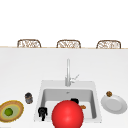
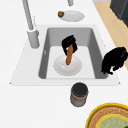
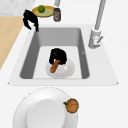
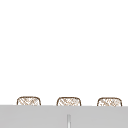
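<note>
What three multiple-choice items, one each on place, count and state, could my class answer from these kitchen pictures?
1. Where does the jar stand?
A in the basin
B on the counter between the sink and the woven tray
C on a plate

2. How many chair backs show behind the counter?
A two
B three
C five

3. What is the right hand doing?
A curled round a brown stick-shaped item above the plate in the basin
B lying flat on the counter
C gripping the faucet

Answers: 1 B, the left side view shows it there. 2 B, the front view shows three. 3 A, both side views show this.

brown sausage (image 2: 69,54), tilted upright, lower end on white plate (image 2: 75,68) in sink
</note>
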You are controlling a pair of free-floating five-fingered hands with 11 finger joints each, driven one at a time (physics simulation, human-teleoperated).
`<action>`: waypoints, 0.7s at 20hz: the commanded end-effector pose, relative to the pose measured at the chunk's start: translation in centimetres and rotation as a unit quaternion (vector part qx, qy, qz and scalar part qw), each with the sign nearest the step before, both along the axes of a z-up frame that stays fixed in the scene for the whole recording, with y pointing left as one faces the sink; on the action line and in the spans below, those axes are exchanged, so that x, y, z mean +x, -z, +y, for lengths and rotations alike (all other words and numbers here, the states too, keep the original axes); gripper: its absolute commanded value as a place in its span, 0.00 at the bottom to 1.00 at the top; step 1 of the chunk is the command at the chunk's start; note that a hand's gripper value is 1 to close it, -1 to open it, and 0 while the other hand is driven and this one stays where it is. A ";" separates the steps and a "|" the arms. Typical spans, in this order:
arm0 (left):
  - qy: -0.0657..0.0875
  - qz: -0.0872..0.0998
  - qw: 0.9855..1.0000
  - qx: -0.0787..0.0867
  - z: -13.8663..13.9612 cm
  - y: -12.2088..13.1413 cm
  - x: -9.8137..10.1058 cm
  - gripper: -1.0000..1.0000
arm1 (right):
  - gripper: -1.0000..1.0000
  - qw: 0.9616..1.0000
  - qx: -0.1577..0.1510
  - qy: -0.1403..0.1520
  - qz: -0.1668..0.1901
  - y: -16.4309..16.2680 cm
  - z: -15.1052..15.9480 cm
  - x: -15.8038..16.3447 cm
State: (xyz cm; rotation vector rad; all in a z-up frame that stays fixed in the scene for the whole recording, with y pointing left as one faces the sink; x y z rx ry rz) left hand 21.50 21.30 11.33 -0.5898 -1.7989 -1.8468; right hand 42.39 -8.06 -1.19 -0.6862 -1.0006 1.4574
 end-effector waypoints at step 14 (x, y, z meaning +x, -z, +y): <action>0.000 0.000 1.000 0.000 0.0 0.0 0.0 0.50 | 1.00 1.000 -0.016 0.001 0.002 -13.6 -7.0 -0.1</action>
